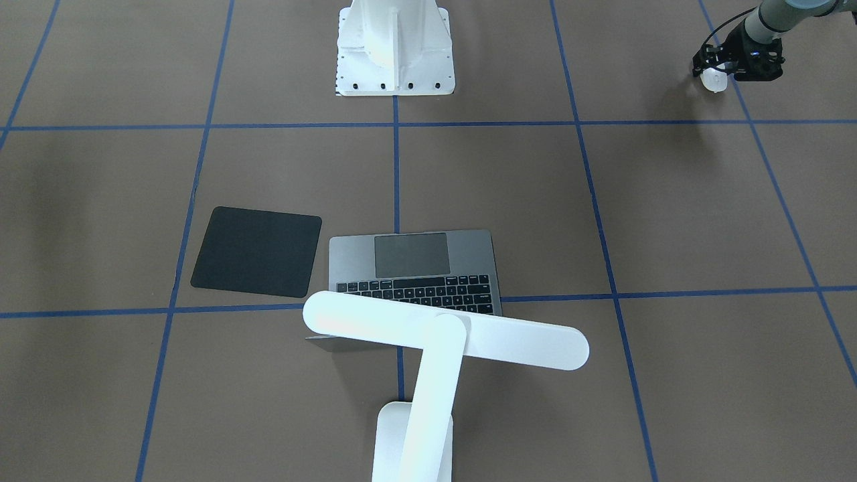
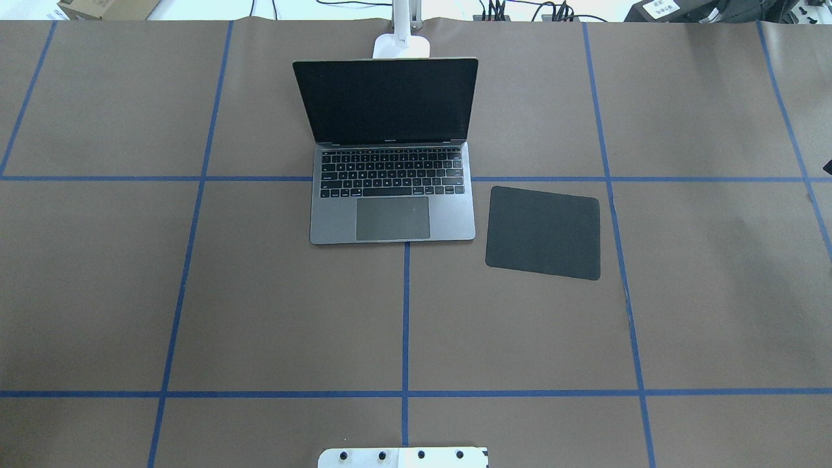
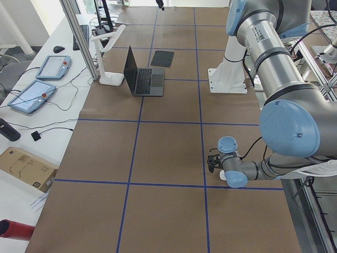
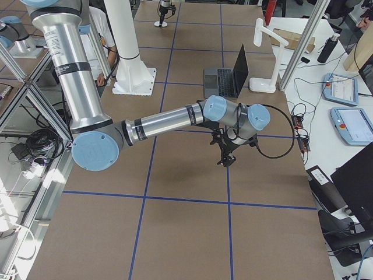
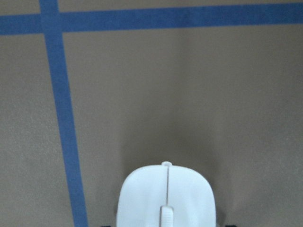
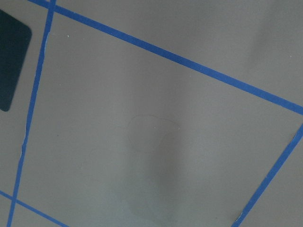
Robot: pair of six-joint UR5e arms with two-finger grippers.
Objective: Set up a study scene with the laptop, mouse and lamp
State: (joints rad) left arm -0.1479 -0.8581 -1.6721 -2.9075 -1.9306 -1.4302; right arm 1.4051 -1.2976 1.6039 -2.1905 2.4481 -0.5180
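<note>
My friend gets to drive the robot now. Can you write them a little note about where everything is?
Left hand: around the mouse, far out on the robot's left; firm grip unclear.
Right hand: hanging on the robot's right of the black pad, nothing seen in it; wide open.
Laptop: open, in the middle. Lamp: standing behind it. Pad: beside the laptop's right.
Done: laptop and lamp look placed. Left: bring the mouse over, probably onto the pad.

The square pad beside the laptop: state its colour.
The pad is plain black, clearest in the overhead view.
</note>
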